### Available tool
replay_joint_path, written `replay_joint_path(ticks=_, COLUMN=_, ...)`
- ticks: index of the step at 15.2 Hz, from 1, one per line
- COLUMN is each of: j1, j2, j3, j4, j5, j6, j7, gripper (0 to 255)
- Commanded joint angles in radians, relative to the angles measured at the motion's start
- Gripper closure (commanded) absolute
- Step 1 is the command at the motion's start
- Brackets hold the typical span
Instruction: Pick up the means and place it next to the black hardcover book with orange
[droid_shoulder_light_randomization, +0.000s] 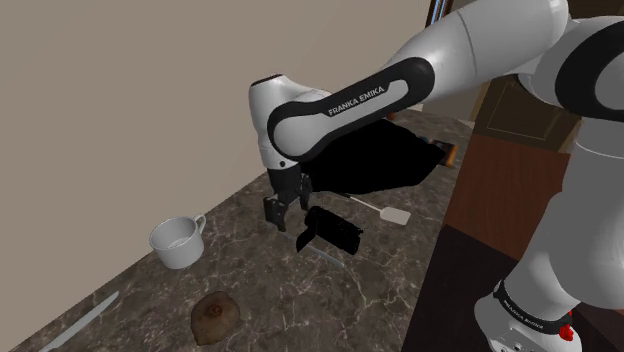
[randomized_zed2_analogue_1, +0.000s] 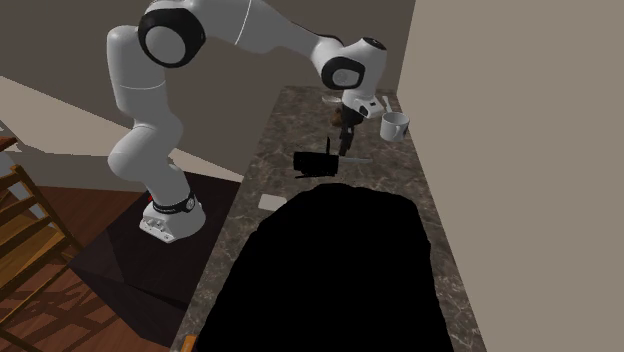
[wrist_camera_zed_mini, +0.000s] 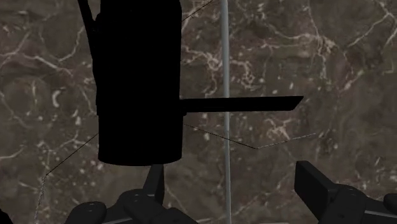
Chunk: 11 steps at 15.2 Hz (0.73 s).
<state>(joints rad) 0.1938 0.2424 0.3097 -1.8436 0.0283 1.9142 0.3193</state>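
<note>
A black boxy object (droid_shoulder_light_randomization: 335, 231) with a thin flap sticking out lies on the dark marble counter (droid_shoulder_light_randomization: 260, 290); it also shows in the second exterior view (randomized_zed2_analogue_1: 318, 162) and the wrist view (wrist_camera_zed_mini: 137, 83). My gripper (droid_shoulder_light_randomization: 284, 214) hangs open just above the counter, beside the object on the shoulder view's left. In the wrist view, the object sits ahead of one finger (wrist_camera_zed_mini: 153, 184), not between the two, and nothing is held. A large black book (droid_shoulder_light_randomization: 385, 160) with an orange edge lies behind the arm, big in the second exterior view (randomized_zed2_analogue_1: 340, 270).
A thin grey rod (wrist_camera_zed_mini: 226, 95) lies on the counter by the black object. A white mug (droid_shoulder_light_randomization: 178, 241) stands near the wall, with a brown lump (droid_shoulder_light_randomization: 213, 315) and a grey knife (droid_shoulder_light_randomization: 80, 322) farther along. A white spatula (droid_shoulder_light_randomization: 392, 213) lies near the counter's edge.
</note>
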Motion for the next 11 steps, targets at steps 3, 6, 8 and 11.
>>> replay_joint_path(ticks=3, j1=0.013, j2=0.043, j3=0.003, j4=0.003, j5=-0.013, j6=0.034, j7=0.011, gripper=0)
replay_joint_path(ticks=6, j1=0.015, j2=0.053, j3=0.003, j4=-0.026, j5=-0.015, j6=0.072, j7=0.013, gripper=0)
replay_joint_path(ticks=8, j1=0.015, j2=0.058, j3=0.003, j4=-0.041, j5=-0.017, j6=0.092, j7=0.014, gripper=0)
replay_joint_path(ticks=11, j1=0.015, j2=0.058, j3=0.003, j4=-0.041, j5=-0.017, j6=0.092, j7=0.014, gripper=0)
